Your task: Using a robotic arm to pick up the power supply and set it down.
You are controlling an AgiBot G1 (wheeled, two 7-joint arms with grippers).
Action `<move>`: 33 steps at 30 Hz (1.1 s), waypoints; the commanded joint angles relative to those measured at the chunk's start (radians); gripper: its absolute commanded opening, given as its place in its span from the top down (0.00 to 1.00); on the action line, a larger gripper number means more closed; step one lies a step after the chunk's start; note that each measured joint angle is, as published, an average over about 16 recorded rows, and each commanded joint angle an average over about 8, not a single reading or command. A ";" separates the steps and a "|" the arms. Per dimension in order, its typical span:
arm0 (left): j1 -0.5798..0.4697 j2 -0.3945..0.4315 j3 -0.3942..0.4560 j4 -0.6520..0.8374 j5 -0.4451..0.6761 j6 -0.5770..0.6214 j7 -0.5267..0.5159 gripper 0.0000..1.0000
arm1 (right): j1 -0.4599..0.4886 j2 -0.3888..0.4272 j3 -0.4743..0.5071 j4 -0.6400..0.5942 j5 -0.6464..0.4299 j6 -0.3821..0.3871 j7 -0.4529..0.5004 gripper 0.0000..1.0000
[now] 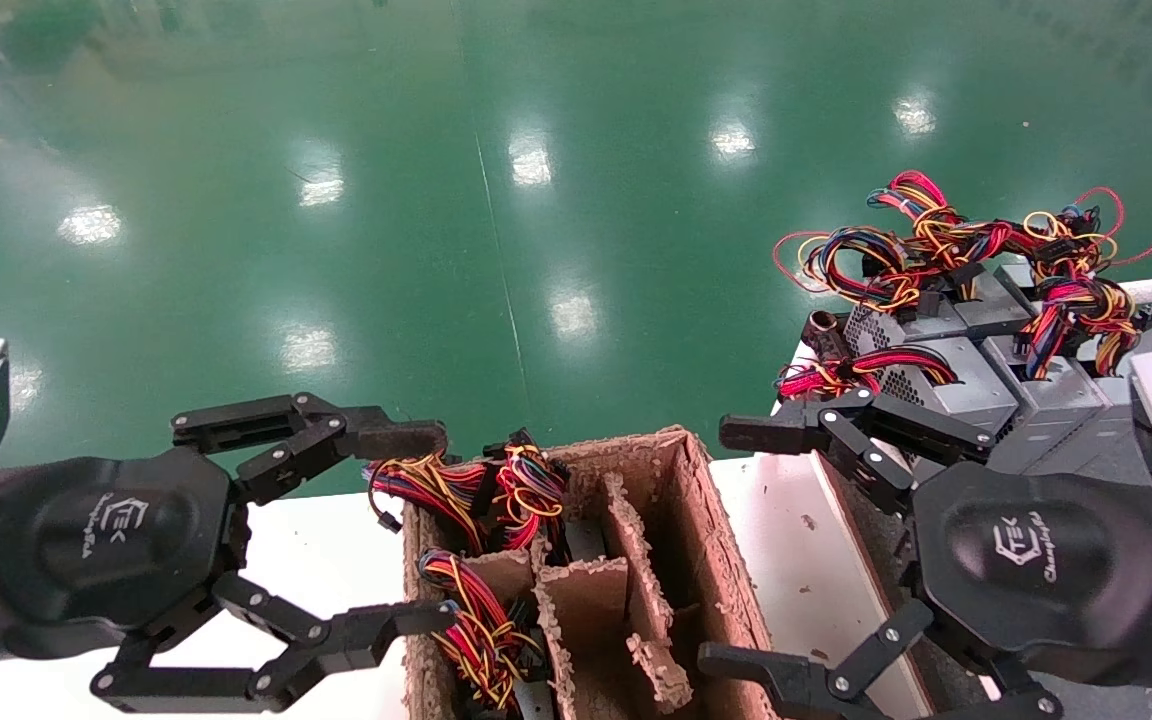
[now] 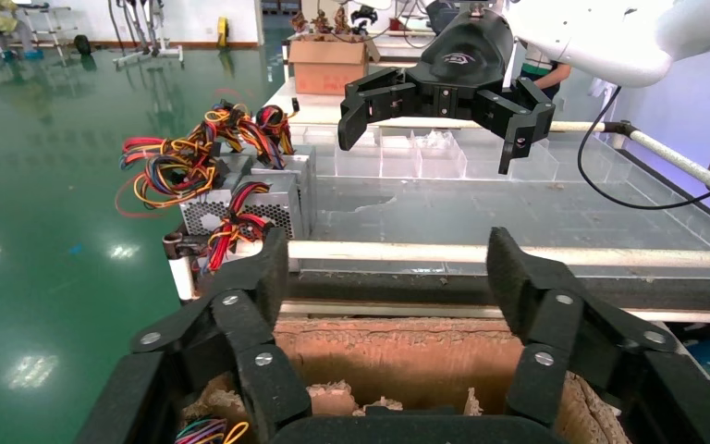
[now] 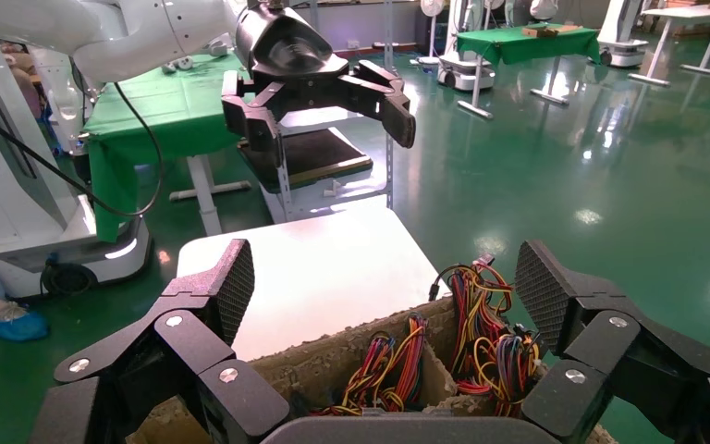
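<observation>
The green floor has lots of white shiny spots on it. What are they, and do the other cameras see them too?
Head view: the spots are lamp glare mirrored on the glossy green floor. Left wrist view: fainter patches on the floor beside the power supplies. Right wrist view: soft glints on the floor past the cardboard box.

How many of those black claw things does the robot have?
2: the left gripper hangs beside the cardboard box, the right gripper on its other side. Both jaws open, holding nothing.

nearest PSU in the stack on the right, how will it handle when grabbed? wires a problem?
The power supply is a grey metal box, so probably rigid and fairly heavy for its size. Its smooth flat faces may slip between the right gripper fingers. The loose wire bundle looks floppy and could snag neighbouring units' tangled wires.
</observation>
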 commanded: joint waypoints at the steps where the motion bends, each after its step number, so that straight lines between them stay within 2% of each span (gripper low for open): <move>1: 0.000 0.000 0.000 0.000 0.000 0.000 0.000 1.00 | 0.000 0.000 0.000 0.000 0.000 0.000 0.000 0.00; 31: 0.000 0.000 0.000 0.000 0.000 0.000 0.000 1.00 | -0.002 0.001 -0.002 -0.002 -0.007 0.006 0.002 0.00; 32: 0.000 0.000 0.000 0.000 0.000 0.000 0.000 0.94 | -0.003 0.001 -0.003 -0.002 -0.009 0.009 0.003 0.00; 33: 0.000 0.000 0.000 0.000 0.000 0.000 0.000 0.81 | -0.004 0.001 -0.004 -0.003 -0.012 0.011 0.004 0.00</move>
